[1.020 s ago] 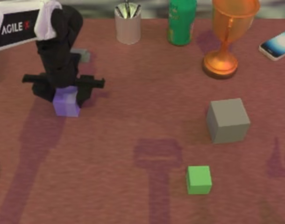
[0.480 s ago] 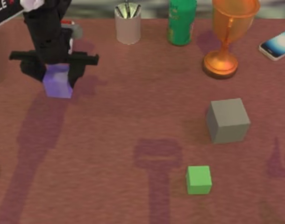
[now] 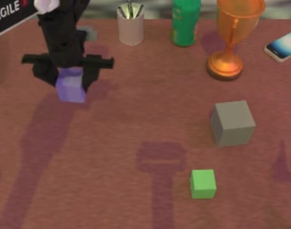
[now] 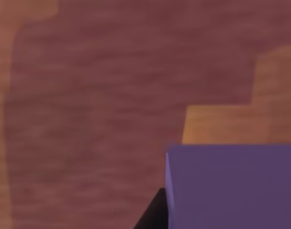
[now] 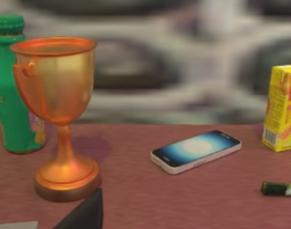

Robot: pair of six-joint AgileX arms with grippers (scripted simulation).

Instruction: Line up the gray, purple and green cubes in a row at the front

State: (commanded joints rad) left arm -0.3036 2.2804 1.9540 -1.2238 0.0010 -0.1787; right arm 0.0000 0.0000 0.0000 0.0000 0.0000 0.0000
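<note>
My left gripper (image 3: 71, 78) is shut on the lavender purple cube (image 3: 71, 87) and holds it above the table at the back left. The left wrist view is filled on one side by that purple cube (image 4: 231, 186), with one black fingertip (image 4: 155, 212) against its side. At the right middle sits the big gray cube (image 3: 232, 122). The small green cube (image 3: 203, 183) lies nearer the front, left of the gray one. My right arm is outside the top view. Its wrist view shows a single black fingertip (image 5: 86, 212), standing wide to one side.
Along the back stand a white pen cup (image 3: 130, 25), a green bottle (image 3: 185, 21), an orange trophy (image 3: 227, 45) and a phone (image 3: 283, 45). A yellow juice box (image 5: 281, 107) and a marker (image 5: 279, 189) lie beyond the phone.
The left gripper carried the purple cube up and toward the back, then shifted a little to the right. The gray and green cubes stayed put.
</note>
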